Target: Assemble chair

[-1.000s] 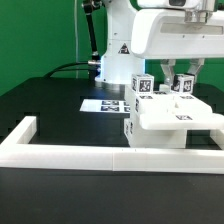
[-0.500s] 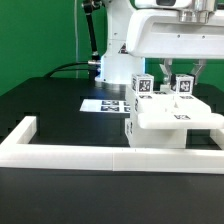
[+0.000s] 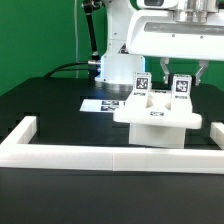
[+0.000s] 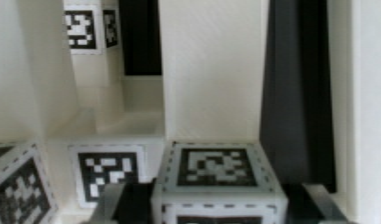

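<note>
The chair [image 3: 156, 118] is a white blocky piece standing inside the border frame, its flat seat facing up. Two tagged legs [image 3: 141, 86] rise from it. My gripper [image 3: 182, 72] comes down from above and is shut on the leg at the exterior view's right [image 3: 181, 88]. In the wrist view that tagged leg [image 4: 213, 166] fills the space between the dark fingers [image 4: 126, 200], with my gripper [image 4: 217, 203] closed against both its sides. More white chair surface and another tag [image 4: 102, 167] lie beside it.
A long white border frame [image 3: 90, 152] runs along the front and turns back at the exterior view's left. The marker board [image 3: 103, 103] lies flat on the black table behind the chair. The arm's base [image 3: 115, 60] stands at the back.
The chair, held by its leg, has turned together with my gripper. The tagged side block seen earlier on its left face no longer shows.
</note>
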Tool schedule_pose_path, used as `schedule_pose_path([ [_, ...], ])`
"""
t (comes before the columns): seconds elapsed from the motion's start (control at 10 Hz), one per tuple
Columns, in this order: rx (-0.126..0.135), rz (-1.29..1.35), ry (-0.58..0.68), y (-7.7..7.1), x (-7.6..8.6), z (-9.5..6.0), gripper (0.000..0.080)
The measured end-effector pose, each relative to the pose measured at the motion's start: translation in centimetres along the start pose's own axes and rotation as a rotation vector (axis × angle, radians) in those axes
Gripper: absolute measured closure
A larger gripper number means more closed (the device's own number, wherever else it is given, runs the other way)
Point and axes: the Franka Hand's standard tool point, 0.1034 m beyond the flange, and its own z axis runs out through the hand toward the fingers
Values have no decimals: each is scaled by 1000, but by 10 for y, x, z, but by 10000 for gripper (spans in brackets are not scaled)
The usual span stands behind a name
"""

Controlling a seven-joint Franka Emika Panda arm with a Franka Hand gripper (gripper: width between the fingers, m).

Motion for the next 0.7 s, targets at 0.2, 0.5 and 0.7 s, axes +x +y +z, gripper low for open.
schedule_pose_path([
  [0.2, 6, 159, 5, 1, 2, 0, 512],
  [0.5, 7, 182, 5, 0, 2, 0, 404],
  [0.7, 10, 172, 9, -5, 1, -3, 187],
])
